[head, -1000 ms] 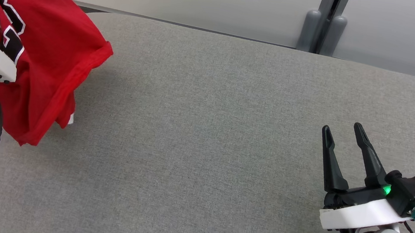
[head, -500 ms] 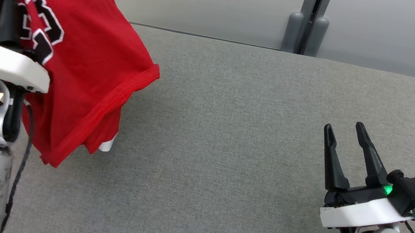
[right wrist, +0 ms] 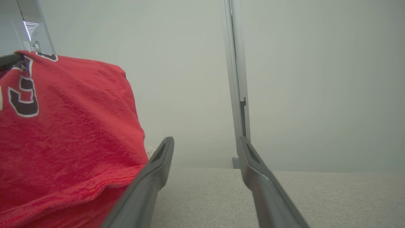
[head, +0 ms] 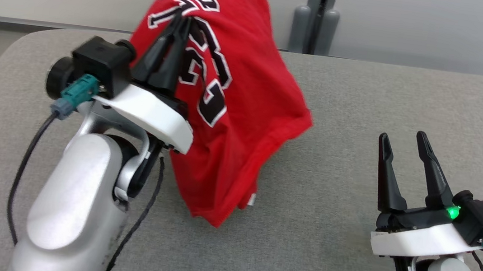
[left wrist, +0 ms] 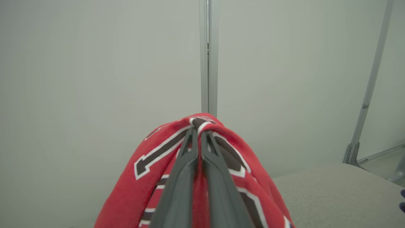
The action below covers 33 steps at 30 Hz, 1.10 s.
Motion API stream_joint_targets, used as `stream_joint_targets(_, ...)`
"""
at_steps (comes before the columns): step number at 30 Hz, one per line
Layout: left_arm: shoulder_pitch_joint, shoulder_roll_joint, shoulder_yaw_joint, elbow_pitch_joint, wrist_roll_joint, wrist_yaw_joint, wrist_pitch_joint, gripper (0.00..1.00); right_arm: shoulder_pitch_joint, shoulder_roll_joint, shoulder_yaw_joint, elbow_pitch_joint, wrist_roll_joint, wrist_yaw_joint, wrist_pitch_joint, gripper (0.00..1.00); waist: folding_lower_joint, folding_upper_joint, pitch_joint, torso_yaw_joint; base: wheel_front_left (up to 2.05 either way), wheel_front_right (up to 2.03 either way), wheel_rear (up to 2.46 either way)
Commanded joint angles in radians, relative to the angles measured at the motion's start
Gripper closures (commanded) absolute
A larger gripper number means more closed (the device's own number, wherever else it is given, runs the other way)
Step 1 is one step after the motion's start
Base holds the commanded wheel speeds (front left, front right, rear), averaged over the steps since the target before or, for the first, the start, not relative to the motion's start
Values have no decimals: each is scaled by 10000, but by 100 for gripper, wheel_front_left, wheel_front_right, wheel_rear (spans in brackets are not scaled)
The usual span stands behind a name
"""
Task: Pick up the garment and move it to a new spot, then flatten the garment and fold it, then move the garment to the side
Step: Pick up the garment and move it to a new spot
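We are noting the left gripper [head: 180,22] clenching a red fabric jersey [head: 249,109] with black-and-white lettering, hanging limp at upper centre over the grey cloth table [head: 364,95]. The right gripper [head: 401,135], lower right, is standing released. We are judging the jersey light and floppy, best taken at its hem.

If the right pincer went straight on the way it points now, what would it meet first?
Nothing close, as far as I can tell: the open right pincer aims over the grey table at the pale wall beside the post. The red garment hangs left of that line. Depth is unclear.
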Motion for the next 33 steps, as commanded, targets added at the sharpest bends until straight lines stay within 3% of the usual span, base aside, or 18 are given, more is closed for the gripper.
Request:
stream_joint_targets(1, -144, -15, -56, 38, -60, -1, -79, 100, -89, -16, -52, -65, -58, 1, -33, 0, 0, 0, 119, -309, 0, 0, 0)
stream_joint_targets(10, -128, -311, -1486, 1636, -422, 625, -1180, 100, -230, 185, -364, -422, -163, 1, -26, 0, 0, 0, 569, -1824, 0, 0, 0)
stream_joint_targets(17, -503, -322, -2809, 3169, -1035, 1052, -2122, 100, -165, 302, -767, -641, -221, 1, -26, 0, 0, 0, 847, -2471, 0, 0, 0)
stream_joint_targets(18, -564, -321, -2954, 3400, -1106, 1103, -2206, 58, -145, 304, -787, -649, -235, 1, -26, 0, 0, 0, 868, -2486, 0, 0, 0)
stream_joint_targets(19, -618, -317, -3079, 3617, -1128, 1151, -2281, 0, -125, 303, -804, -659, -245, 1, -26, 0, 0, 0, 886, -2490, 0, 0, 0)
stream_joint_targets(25, -994, -329, -3384, 4437, -1513, 1312, -2721, 0, -75, 223, -810, -633, -283, 1, -26, 0, 0, 0, 890, -2101, 0, 0, 0)
stream_joint_targets(33, -655, -105, -2684, 4257, -1574, 1420, -3012, 0, 159, -82, -715, -535, -317, 1, -26, 0, 0, 0, 469, -1052, 0, 0, 0)
